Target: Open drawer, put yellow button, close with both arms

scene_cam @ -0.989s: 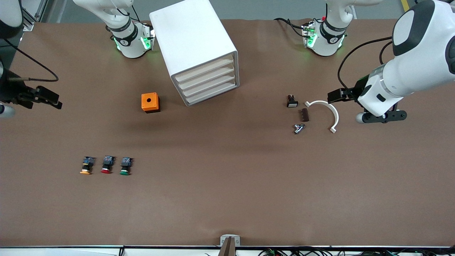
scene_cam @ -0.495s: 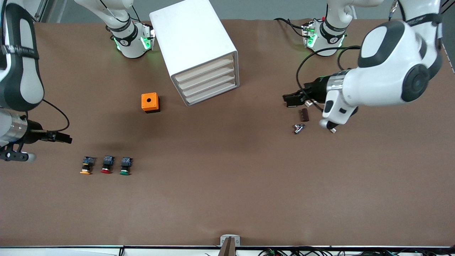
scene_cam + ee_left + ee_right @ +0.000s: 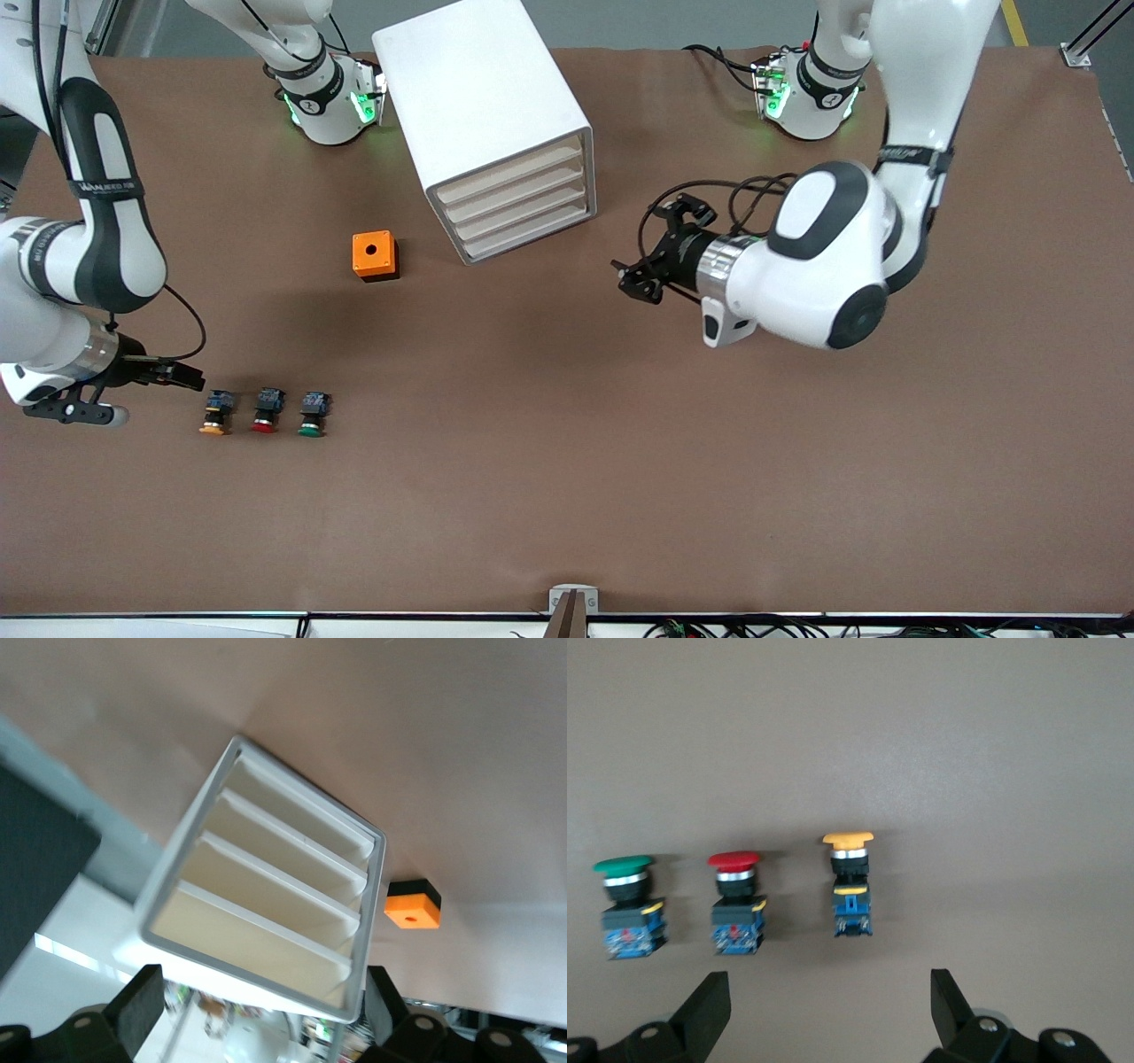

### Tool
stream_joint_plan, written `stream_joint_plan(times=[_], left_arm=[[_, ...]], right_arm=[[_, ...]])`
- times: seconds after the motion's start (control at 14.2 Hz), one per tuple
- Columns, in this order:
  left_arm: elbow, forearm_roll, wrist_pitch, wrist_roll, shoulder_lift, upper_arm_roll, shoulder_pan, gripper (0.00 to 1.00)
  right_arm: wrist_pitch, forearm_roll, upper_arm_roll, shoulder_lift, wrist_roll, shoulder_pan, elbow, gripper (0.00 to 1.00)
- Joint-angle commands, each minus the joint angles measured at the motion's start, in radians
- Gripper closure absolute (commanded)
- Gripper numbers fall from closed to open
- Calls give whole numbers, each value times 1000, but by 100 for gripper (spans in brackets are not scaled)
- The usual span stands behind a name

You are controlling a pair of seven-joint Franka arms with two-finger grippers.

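Both arms advanced; three buttons [image 3: 263, 412] lie.

Brown table [image 3: 567, 461]: white cabinet [image 3: 483, 115] at 12 o'clock, orange box [image 3: 375, 255] beside it, yellow button [image 3: 216, 413], red button [image 3: 267, 410], green button [image 3: 313, 415] at 8 o'clock.

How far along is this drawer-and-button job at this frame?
Nothing is finished: the drawer is shut and the yellow button lies on the table beside the red and green ones. The open right gripper is by the yellow button; the open left gripper faces the cabinet. Opening, placing and closing remain.
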Motion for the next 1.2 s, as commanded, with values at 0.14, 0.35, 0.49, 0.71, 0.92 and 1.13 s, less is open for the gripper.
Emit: stream_joint_plan(times=[0.14, 0.35, 0.49, 0.71, 0.92, 1.13], left_arm=[[76, -144, -23, -384, 144, -4, -32, 0], [76, -172, -27, -553, 192, -33, -32, 0], [72, -197, -29, -639, 222, -59, -31, 0], [66, -246, -69, -717, 259, -69, -35, 1], [53, -266, -84, -791, 288, -74, -61, 6], [40, -268, -95, -846, 294, -77, -97, 27]], right_arm=[[109, -7, 15, 82, -21, -22, -24, 0], [145, -6, 16, 129, -22, -22, -23, 0], [157, -3, 18, 159, -22, -21, -15, 0], [192, 4, 21, 192, -21, -21, -12, 0], [191, 5, 21, 214, -18, -16, 14, 5], [185, 5, 21, 223, -19, -15, 25, 25]])
